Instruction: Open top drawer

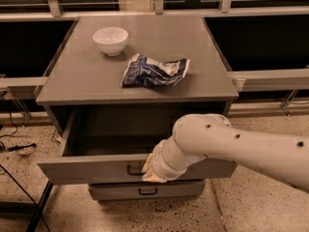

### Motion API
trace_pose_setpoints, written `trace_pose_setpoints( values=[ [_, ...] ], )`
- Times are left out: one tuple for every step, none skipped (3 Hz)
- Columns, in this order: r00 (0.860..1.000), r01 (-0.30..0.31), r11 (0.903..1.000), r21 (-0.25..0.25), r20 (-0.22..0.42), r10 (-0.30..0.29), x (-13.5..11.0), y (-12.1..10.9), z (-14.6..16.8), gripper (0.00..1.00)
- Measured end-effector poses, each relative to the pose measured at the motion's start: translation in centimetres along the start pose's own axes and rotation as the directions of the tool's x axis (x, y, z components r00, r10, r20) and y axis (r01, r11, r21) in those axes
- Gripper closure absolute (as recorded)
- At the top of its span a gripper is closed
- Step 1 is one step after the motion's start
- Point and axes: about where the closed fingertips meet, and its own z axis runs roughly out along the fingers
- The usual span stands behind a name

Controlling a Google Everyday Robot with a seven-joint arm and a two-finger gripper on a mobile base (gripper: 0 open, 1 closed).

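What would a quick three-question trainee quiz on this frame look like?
1. Fill in: beside the white bowl on the cabinet top lies a crumpled blue and white ____.
2. Where is the hand?
A. At the front of the top drawer, by its black handle
B. Over the white bowl
C. Down at the floor
3. True or false: the top drawer is shut.

Key: 1 bag; 2 A; 3 false, it stands pulled out from the cabinet.
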Motion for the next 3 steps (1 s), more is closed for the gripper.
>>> trace_pose_setpoints(
  values=[
    [1.0,0.0,1.0,0.0,0.0,0.0,0.0,0.0,0.0,0.36],
    [1.0,0.0,1.0,0.0,0.0,0.0,0.0,0.0,0.0,0.5],
    [1.0,0.0,1.0,0.0,0.0,0.0,0.0,0.0,0.0,0.72]
  ],
)
